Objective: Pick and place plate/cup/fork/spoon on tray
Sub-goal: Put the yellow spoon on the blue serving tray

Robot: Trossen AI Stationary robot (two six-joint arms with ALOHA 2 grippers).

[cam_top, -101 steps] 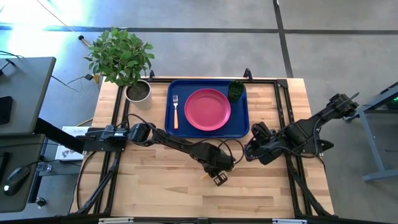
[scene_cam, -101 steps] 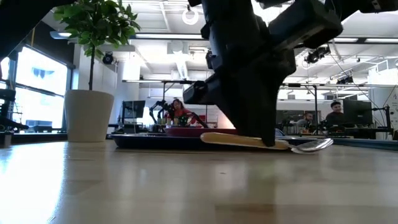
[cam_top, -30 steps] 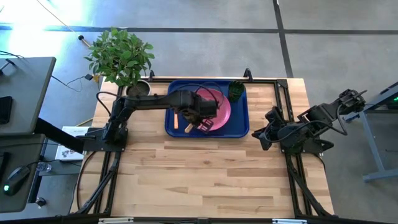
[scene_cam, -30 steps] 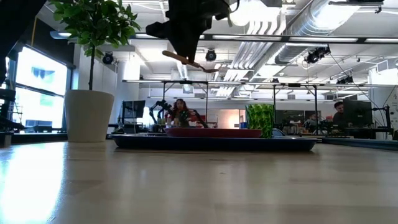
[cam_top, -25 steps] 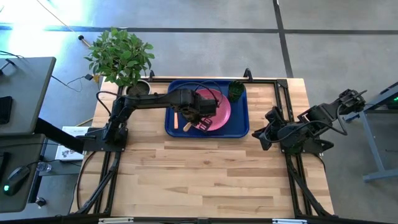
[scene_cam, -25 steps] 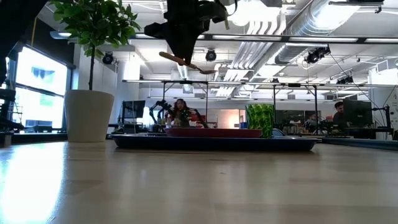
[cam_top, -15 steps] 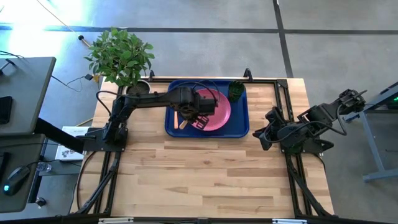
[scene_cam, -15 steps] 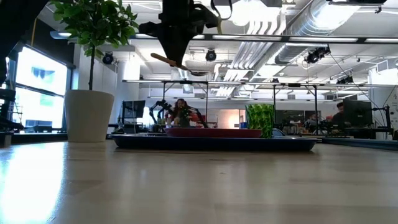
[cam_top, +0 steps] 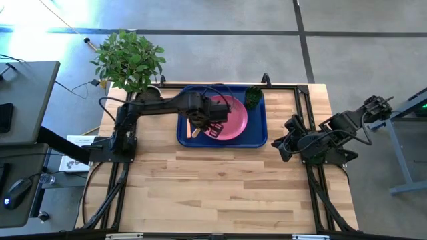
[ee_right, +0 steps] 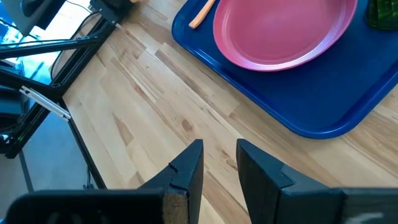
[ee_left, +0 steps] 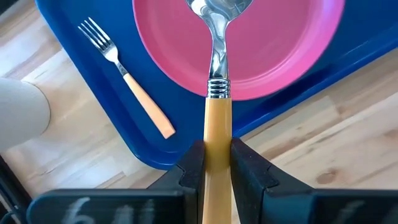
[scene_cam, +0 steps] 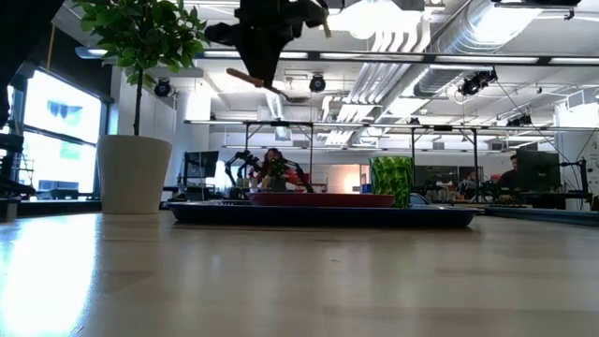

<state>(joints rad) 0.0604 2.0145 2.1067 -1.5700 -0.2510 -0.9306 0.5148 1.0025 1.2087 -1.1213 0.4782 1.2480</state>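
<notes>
Spoon (ee_left: pixel 217 106): clamped by its tan handle in left gripper (ee_left: pixel 217 163), held in the air over tray, bowl above plate
Plate (cam_top: pixel 230 117): pink, centred in tray
Fork (ee_left: pixel 126 76): flat on tray floor beside plate
Cup (cam_top: pixel 253 97): green, tray's far right corner
Tray (cam_top: pixel 259 134): blue, far middle of table
Right gripper (ee_right: pixel 219 167): fingers apart, holding nothing, over bare table near tray

Pink plate (ee_right: pixel 283 31) sits on blue tray (ee_right: pixel 348 106), over wooden table (ee_right: pixel 149 106).
</notes>
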